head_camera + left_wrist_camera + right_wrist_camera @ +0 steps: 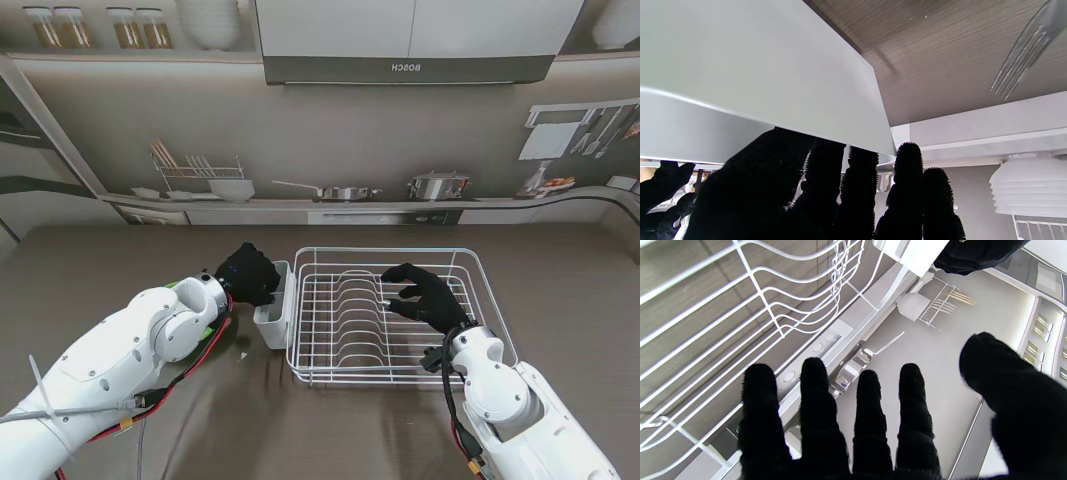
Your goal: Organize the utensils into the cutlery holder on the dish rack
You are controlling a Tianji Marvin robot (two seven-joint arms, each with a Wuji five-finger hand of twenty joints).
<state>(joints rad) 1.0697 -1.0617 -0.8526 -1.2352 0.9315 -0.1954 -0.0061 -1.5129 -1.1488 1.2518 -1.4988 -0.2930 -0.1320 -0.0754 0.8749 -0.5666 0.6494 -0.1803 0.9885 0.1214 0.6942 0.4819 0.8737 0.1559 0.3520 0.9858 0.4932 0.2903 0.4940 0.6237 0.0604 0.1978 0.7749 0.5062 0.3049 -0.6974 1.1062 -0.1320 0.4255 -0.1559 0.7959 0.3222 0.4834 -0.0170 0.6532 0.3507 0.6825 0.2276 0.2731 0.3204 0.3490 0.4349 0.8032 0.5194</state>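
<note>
Brown wood-grain table (100, 270) carries a white wire dish rack (400, 262) with a white cutlery holder (272, 322) on its left side. At the holder, the left hand (249, 273) shows no discernible grasp, while a fork (1023, 56) lies on the table near the holder. Over the rack, the right hand (425, 296) hovers released, fingers (813, 400) spread.

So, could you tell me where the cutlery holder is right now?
In the stand's view, the cutlery holder hangs on the dish rack's left side, with the left robot hand at it.

One dish rack (400, 315), one cutlery holder (272, 318), seemingly one fork (1023, 55).
</note>
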